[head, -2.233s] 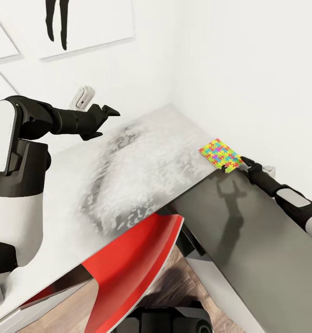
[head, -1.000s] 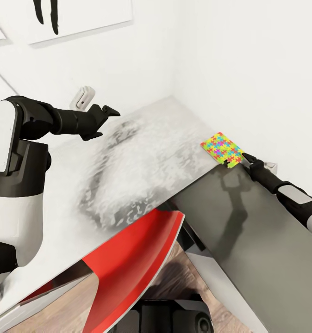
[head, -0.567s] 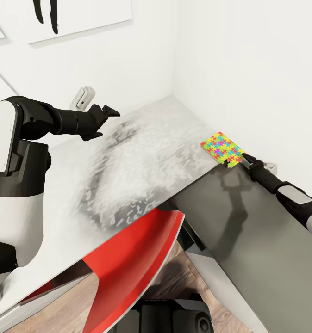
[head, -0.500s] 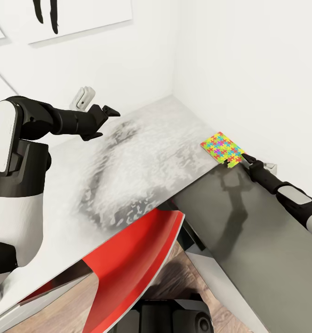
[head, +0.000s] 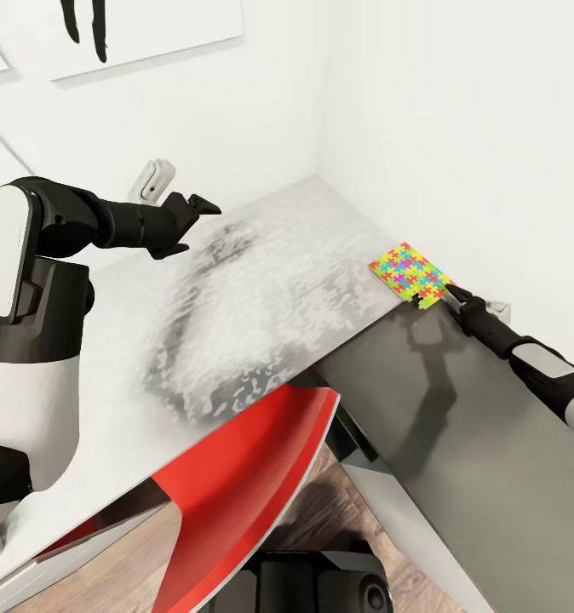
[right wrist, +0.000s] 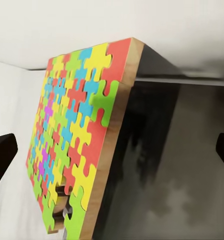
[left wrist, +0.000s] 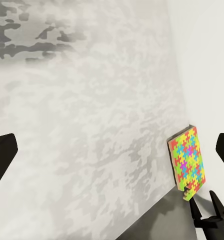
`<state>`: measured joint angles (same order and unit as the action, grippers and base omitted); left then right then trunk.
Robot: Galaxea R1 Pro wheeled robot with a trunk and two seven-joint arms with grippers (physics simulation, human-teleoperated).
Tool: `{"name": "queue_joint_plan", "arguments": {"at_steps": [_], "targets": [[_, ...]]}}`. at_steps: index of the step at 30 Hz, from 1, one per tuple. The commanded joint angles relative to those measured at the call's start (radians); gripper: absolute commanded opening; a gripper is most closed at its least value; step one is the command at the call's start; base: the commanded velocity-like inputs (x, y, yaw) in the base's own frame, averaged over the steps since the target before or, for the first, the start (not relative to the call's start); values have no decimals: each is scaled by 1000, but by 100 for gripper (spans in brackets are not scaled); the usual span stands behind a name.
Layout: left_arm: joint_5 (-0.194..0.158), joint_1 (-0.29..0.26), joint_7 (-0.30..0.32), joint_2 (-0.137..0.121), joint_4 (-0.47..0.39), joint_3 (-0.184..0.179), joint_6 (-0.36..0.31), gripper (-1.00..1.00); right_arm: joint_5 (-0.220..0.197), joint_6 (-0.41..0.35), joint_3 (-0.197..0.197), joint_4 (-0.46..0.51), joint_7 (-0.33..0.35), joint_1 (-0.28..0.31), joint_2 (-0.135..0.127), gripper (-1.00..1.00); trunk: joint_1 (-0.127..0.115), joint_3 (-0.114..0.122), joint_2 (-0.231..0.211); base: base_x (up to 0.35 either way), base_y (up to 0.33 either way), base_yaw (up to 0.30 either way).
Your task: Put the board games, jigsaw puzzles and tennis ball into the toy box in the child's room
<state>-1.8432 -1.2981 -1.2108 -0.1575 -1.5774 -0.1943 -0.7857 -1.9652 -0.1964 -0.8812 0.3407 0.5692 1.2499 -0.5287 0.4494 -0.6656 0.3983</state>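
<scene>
We're looking into a white-walled corner here, with black silhouette pictures hanging up top. A pale mottled grey counter runs along to the corner, and a darker grey surface sits right beside it. Tucked under the edge there's a red chair, and below that a bit of wood-plank floor.

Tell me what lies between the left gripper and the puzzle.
Nothing but bare tabletop. In the head view the left gripper hangs over the pale top, and the stretch across to the puzzle at the far edge holds no object.
</scene>
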Motion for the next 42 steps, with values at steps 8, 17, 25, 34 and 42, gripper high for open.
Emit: {"name": "queue_joint_plan", "arguments": {"at_steps": [8, 17, 25, 34, 42], "targets": [[-7, -1, -9, 0, 0, -1, -4, 100, -11, -11, -6, -9, 1, 1, -1, 100, 1, -1, 2, 0, 0, 0], [-7, -1, -9, 0, 0, -1, -4, 100, -11, -12, -5, -14, 0, 1, 2, 100, 1, -1, 2, 0, 0, 1], [-7, -1, -9, 0, 0, -1, -4, 100, -11, -12, -5, -14, 0, 2, 2, 100, 1, -1, 2, 0, 0, 93], [-7, -1, -8, 0, 0, -1, -4, 100, -11, -6, -4, -14, 2, 1, -1, 100, 1, -1, 2, 0, 0, 189], [-7, -1, -7, 0, 0, -1, -4, 100, -11, -4, -1, -14, 3, 1, -3, 100, 1, -1, 2, 0, 0, 74]]}}
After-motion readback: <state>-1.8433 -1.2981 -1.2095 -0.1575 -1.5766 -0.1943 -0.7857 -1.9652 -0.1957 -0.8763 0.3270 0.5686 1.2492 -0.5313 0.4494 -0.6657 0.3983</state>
